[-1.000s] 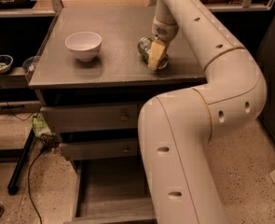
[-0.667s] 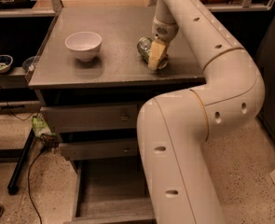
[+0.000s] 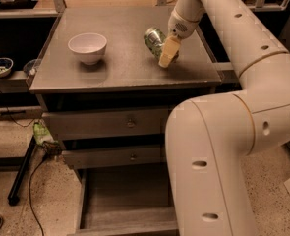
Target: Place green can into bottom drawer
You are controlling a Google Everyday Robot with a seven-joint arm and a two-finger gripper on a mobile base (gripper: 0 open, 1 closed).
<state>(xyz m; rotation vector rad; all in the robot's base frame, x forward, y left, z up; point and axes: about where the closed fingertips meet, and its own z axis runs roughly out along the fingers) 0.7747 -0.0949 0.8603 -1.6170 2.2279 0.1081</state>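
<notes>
- One gripper (image 3: 165,54) is reaching down over the right side of the cabinet top (image 3: 120,75) and is clamped on the green can (image 3: 153,37).
- The green can is held tilted just above the surface. It is well apart from the white bowl (image 3: 87,47), which is sitting toward the left side.
- The bottom drawer (image 3: 125,200) is standing pulled out at the foot of the cabinet, showing a bare grey floor. The two upper drawers (image 3: 105,124) are sitting closed above it.
- The arm (image 3: 218,146) is hanging in front of the cabinet's right half and is hiding the right side of the open drawer.
- The first risk, as I am judging it, is the hold. A shiny round can taken at a tilt is likely to slip if the grip is shallow or off-centre.
- A dropped can would probably roll toward the right or front edge of the surface and fall to the floor.
- The path down is the second risk. The can has to clear the front edge of the top and pass the upper drawer fronts, and clipping either could knock it loose.
- Letting go too high over the drawer could make the can bounce or roll out of place.
</notes>
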